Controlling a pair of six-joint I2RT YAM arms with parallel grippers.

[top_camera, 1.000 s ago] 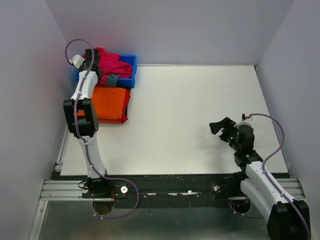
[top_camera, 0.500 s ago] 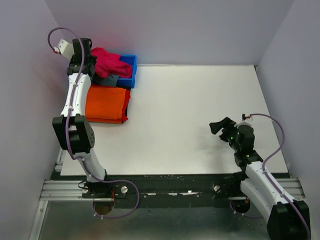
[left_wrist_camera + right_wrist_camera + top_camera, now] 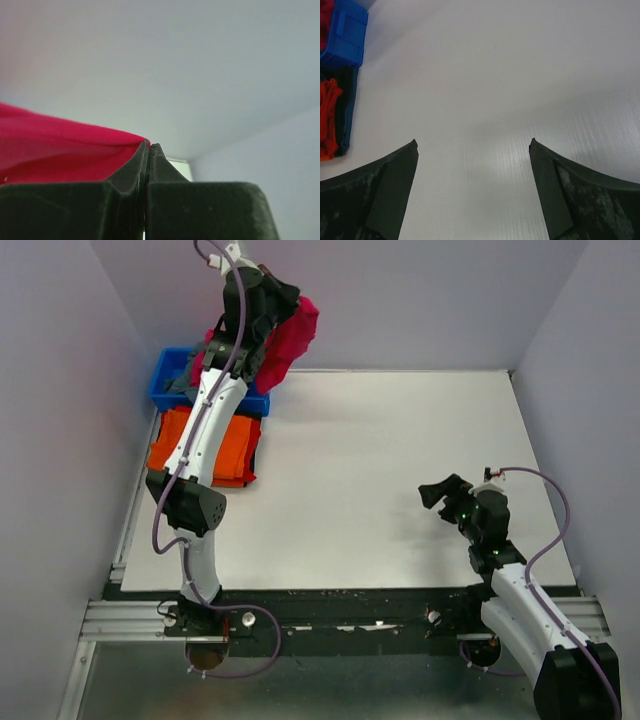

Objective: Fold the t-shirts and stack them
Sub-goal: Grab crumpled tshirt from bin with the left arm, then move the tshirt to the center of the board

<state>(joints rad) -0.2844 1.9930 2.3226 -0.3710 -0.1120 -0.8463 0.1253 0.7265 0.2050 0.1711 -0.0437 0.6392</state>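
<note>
My left gripper (image 3: 283,295) is shut on a crimson t-shirt (image 3: 290,340) and holds it high above the blue bin (image 3: 165,375) at the back left; the shirt hangs down toward the table's back edge. In the left wrist view the crimson shirt (image 3: 55,150) fills the left side beside my closed gripper (image 3: 149,145). A folded orange t-shirt (image 3: 230,445) lies on a dark one in front of the bin. My right gripper (image 3: 436,492) is open and empty over the table's right side; it also shows in the right wrist view (image 3: 473,143).
The blue bin holds more clothes, grey and red (image 3: 195,370). Purple walls close in the white table (image 3: 380,470) on the left, back and right. In the right wrist view the bin (image 3: 342,32) and the orange stack (image 3: 327,117) sit at the far left.
My left arm has swung up and to the right, lifting the crimson t-shirt out of the blue bin. The right arm has not moved.
</note>
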